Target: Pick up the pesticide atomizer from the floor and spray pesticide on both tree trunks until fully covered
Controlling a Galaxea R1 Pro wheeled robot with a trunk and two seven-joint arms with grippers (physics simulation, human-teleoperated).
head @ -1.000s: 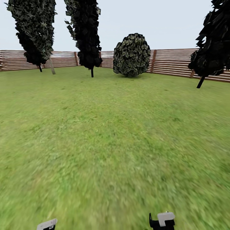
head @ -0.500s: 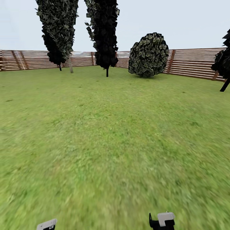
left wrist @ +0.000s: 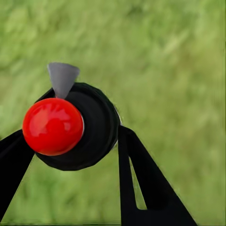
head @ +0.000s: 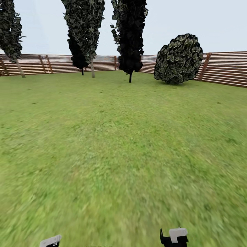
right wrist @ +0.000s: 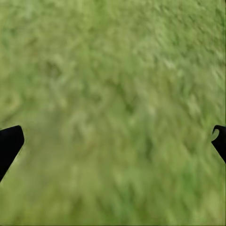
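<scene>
The left gripper [left wrist: 70, 155] shows close up in the left wrist view, its two black fingers [left wrist: 141, 183] pinching a round black-bodied pesticide atomizer with a glossy red ball top and a small grey nozzle tab [left wrist: 70, 125], held above blurred green grass ground [left wrist: 179, 70]. The head view gives none of that grip: only a pale grey corner of the left arm [head: 50, 240] pokes up at the bottom edge, with the black and grey end of the right arm [head: 174, 236] beside it. In the right wrist view the right gripper [right wrist: 113, 141] has its black fingertips [right wrist: 9, 143] spread wide, with only grass between them. Farther out, the head view alone shows the lawn running to a brown horizontal-slat wooden fence [head: 223, 67], a near-black thin-trunked tree [head: 130, 34], a round dark green bush [head: 179, 58], and two leafy trees with pale trunks [head: 92, 68] [head: 20, 68] near the fence.
</scene>
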